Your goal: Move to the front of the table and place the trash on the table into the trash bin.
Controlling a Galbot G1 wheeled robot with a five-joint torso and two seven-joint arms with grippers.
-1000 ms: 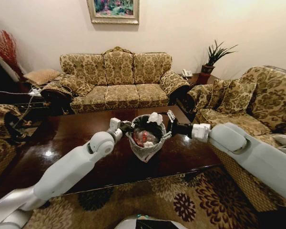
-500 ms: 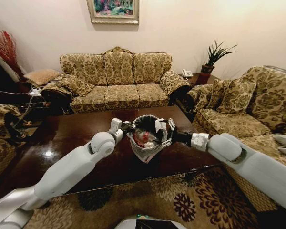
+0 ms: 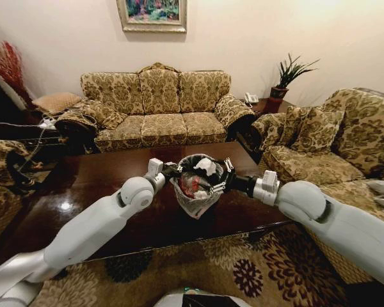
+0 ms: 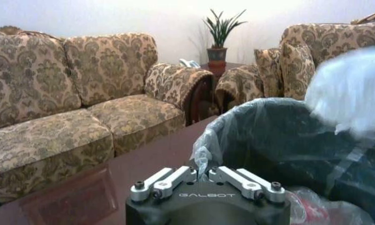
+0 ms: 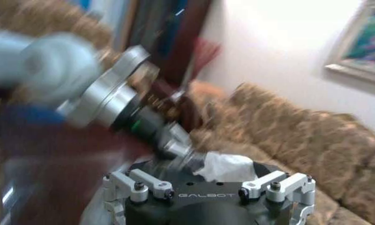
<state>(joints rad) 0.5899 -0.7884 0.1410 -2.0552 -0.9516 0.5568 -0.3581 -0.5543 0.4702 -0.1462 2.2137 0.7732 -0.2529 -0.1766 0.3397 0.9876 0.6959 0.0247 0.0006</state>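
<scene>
Jaws of the left gripper (image 3: 168,169) pinch the liner rim of the trash bin (image 3: 195,203) on the table (image 3: 83,185); right gripper (image 3: 221,175) jaws spread, paper scrap (image 3: 205,165) over the bin mouth; disposal step, judged nearly complete; retraction should follow.

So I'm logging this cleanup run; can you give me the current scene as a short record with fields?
left gripper: shut on the trash bin rim, holding it on the table
right gripper: open at the bin's opposite rim
white paper scrap: at the bin mouth, clinging to a right gripper finger
trash bin: lined, red-and-white trash inside
</scene>
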